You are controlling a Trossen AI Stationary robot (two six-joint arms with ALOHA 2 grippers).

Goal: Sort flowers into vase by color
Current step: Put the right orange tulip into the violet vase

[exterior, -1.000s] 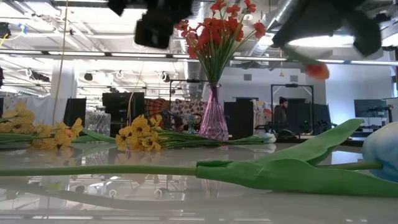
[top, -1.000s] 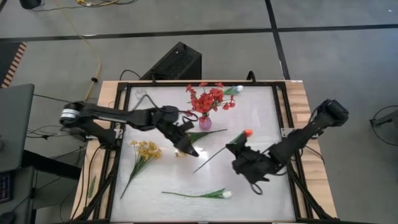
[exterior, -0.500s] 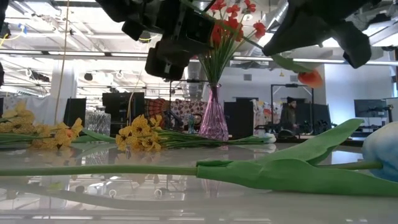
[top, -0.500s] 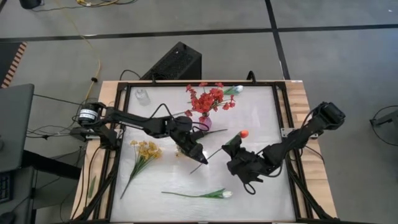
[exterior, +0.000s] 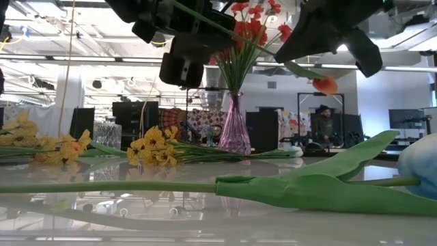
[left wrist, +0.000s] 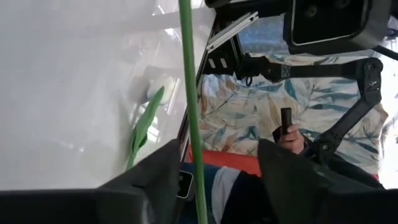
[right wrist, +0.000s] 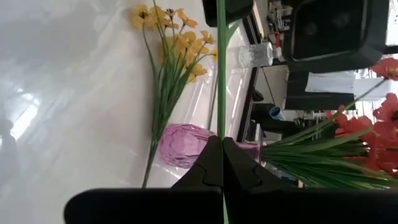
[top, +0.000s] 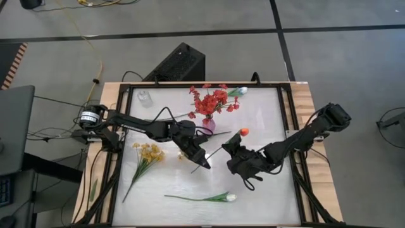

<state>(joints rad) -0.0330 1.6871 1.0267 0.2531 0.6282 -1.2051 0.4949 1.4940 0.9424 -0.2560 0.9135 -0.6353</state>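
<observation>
I hold the orange flower (top: 243, 132) up over the middle of the table (top: 266, 190), its stem (left wrist: 191, 118) slanting from the bloom at about one o'clock of centre down toward my left pincer (top: 204, 159). My right pincer (top: 231, 149) is clamped tight on that stem just below the bloom. My left pincer sits at the stem's lower end with the stem running between its fingers (left wrist: 155, 180), which stand a little apart on either side; I cannot tell whether they touch it. The vase (top: 208, 124), with the red flowers (top: 213, 100) in it, stands at twelve o'clock of centre, just beside my left arm. The yellow spray (top: 149, 152) lies at nine o'clock, and a white bud (top: 229, 197) with its stem lies at six o'clock.
</observation>
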